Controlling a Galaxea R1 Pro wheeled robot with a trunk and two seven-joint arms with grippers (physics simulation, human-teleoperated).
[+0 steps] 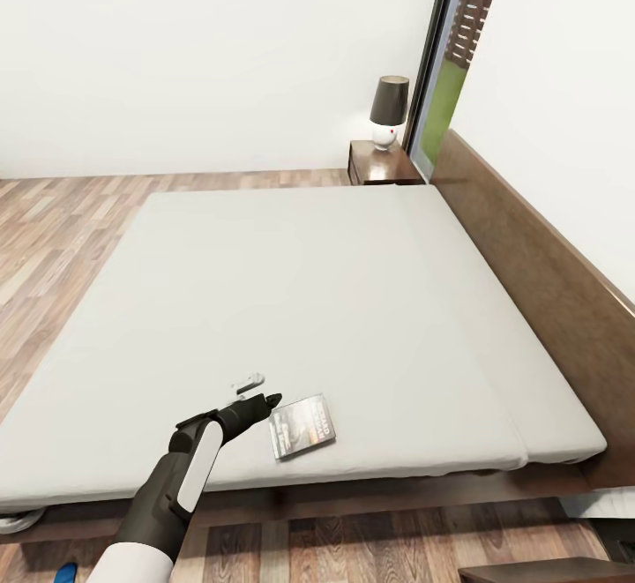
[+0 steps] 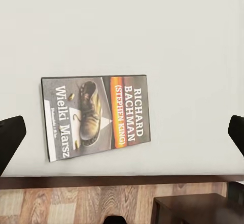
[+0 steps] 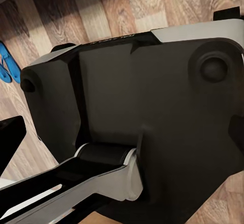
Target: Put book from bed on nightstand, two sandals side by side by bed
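Note:
The book (image 1: pixel 302 426) lies flat near the front edge of the bed (image 1: pixel 353 301), on its pale mattress. Its black cover (image 2: pixel 96 116) faces up, showing white lettering, an orange band and a boot picture. My left gripper (image 1: pixel 263 405) hovers just left of the book and slightly above it. It is open, and its dark fingertips (image 2: pixel 10 138) stand wide apart on either side of the book. The right gripper (image 3: pixel 122 137) is open and hangs over the robot's base. Blue sandals (image 3: pixel 7 65) lie on the plank floor beside the base, and a blue bit (image 1: pixel 63 573) shows by my left arm.
A dark nightstand (image 1: pixel 379 165) with a black-shaded lamp (image 1: pixel 389 111) stands beyond the bed's far side, by the window. Another dark wooden nightstand top (image 1: pixel 549 569) sits at the near right corner, also seen below the mattress edge (image 2: pixel 195 209). The brown headboard (image 1: pixel 538 274) runs along the right.

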